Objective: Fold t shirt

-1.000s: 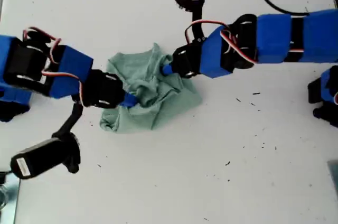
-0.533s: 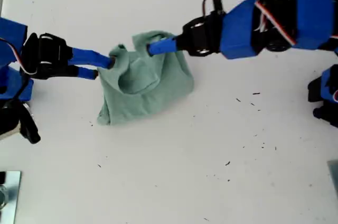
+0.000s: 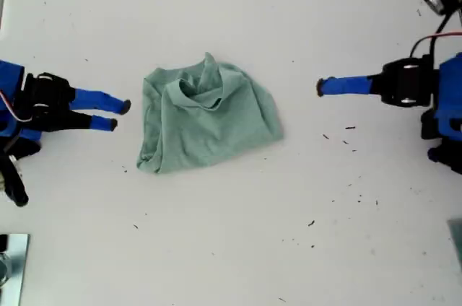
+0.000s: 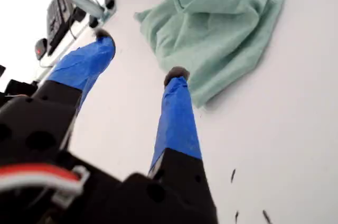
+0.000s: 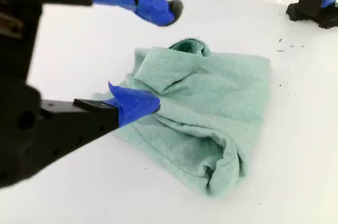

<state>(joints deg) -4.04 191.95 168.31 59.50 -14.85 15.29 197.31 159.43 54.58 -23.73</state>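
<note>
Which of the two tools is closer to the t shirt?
My second tool, at the exterior view's left: only a narrow gap separates it from the t shirt. My first tool stands clearly farther off.

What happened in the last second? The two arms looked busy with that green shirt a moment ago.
Both let go of the t shirt and drew back: my first gripper to the exterior view's right, my second gripper to its left, both now open. The shirt settled slightly flatter but stays crumpled in the same spot.
</note>
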